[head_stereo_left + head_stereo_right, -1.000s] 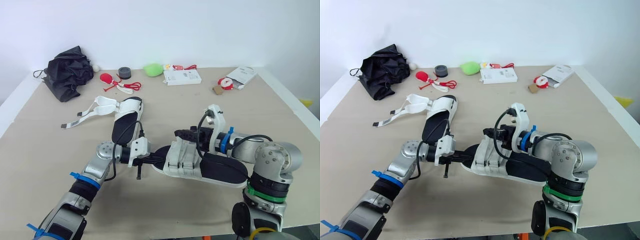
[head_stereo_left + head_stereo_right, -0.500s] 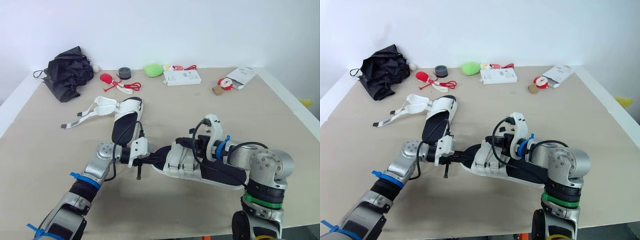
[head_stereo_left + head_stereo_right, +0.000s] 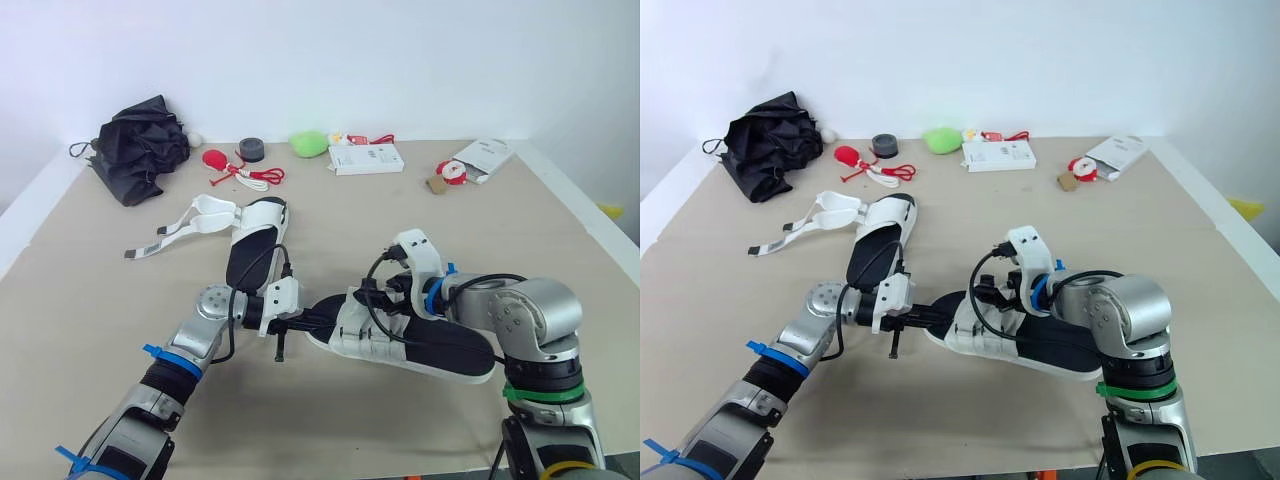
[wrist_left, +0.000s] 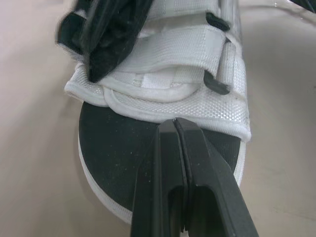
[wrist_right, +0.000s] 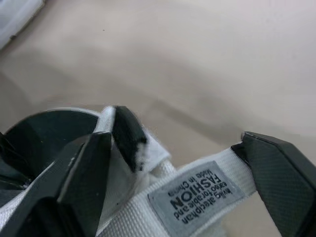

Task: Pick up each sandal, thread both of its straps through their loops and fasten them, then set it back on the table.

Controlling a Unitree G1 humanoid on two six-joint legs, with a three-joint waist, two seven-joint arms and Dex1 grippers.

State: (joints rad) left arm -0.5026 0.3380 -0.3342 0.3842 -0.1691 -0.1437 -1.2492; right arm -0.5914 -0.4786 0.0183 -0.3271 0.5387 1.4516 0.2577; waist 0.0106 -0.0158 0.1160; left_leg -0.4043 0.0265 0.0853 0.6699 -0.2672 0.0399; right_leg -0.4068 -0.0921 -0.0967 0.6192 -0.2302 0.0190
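Right wrist view showed strap [image 5: 197,195] between spread right fingers [image 5: 81,173]; left fingers [image 4: 202,173] together on sandal [image 4: 168,94] toe.

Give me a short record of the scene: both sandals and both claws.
near sandal: lying on the table, between the two claws
left claw: shut, tips at the near sandal's toe
right claw: open around the labelled strap
far sandal: on the table, straps loose and splayed out

Tan table [image 3: 90,300]: unfastened sandal [image 3: 255,235], black bundle [image 3: 140,145]
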